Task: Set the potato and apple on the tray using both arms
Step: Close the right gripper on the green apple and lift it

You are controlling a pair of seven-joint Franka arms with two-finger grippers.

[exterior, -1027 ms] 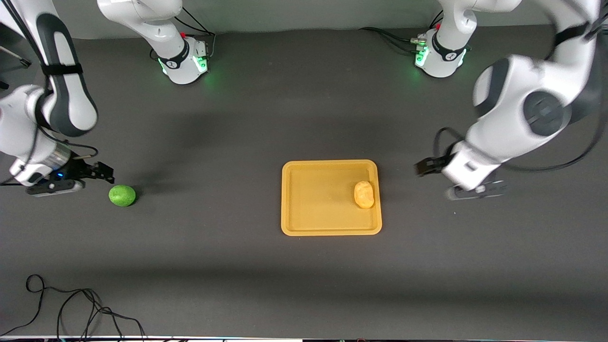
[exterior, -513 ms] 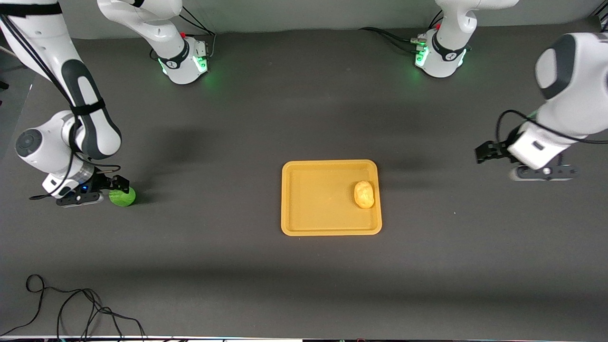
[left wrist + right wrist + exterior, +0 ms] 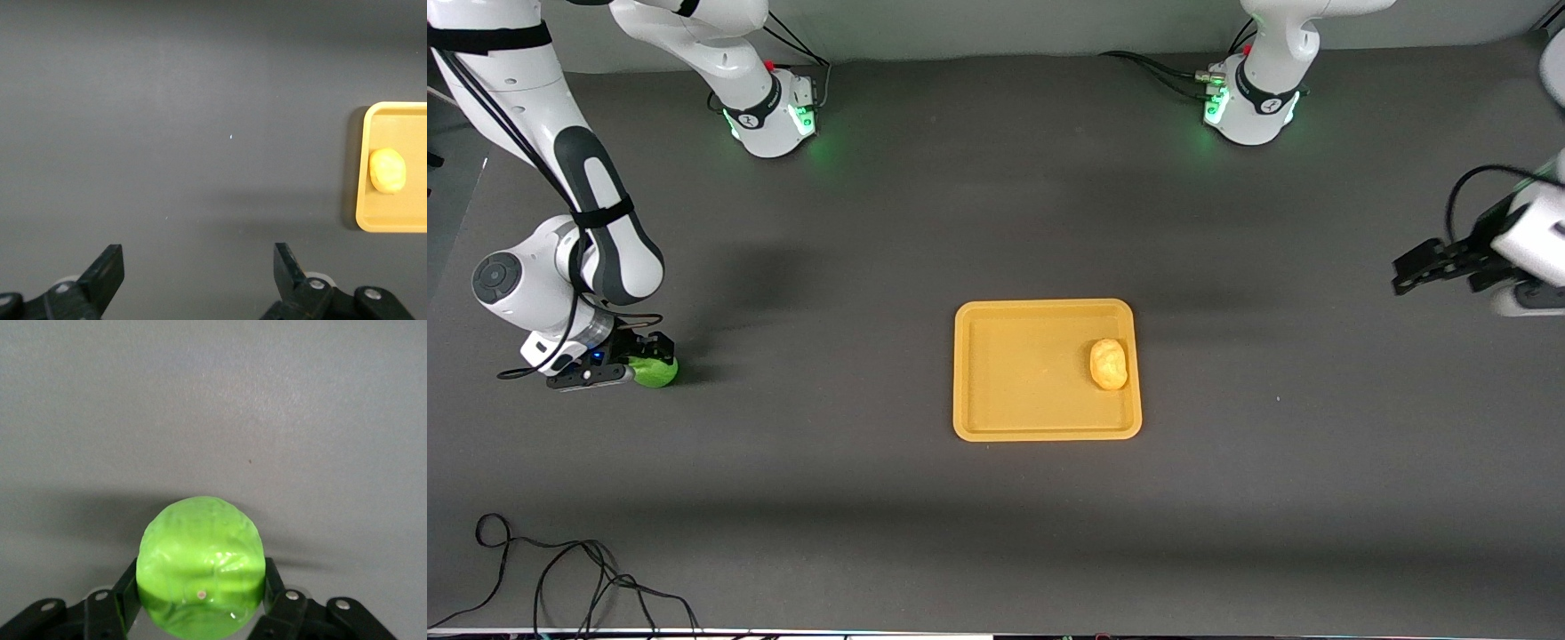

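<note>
The green apple (image 3: pixel 657 371) rests on the dark table at the right arm's end. My right gripper (image 3: pixel 647 359) is down at it, one finger pressed against each side of the apple (image 3: pixel 199 567) in the right wrist view. The yellow-tan potato (image 3: pixel 1108 364) lies on the orange-yellow tray (image 3: pixel 1023 391), near the tray's edge toward the left arm's end. My left gripper (image 3: pixel 1436 267) is open and empty, up over the bare table at the left arm's end. The left wrist view shows the potato (image 3: pixel 387 170) and the tray's rim (image 3: pixel 363 200) well away from its fingers.
A black cable (image 3: pixel 560 569) loops on the table close to the front camera at the right arm's end. The two arm bases (image 3: pixel 774 111) (image 3: pixel 1249 102) with green lights stand along the table edge farthest from the front camera.
My right gripper has come down from beside the apple and closed around it. My left arm has swung away from the tray toward its own end of the table.
</note>
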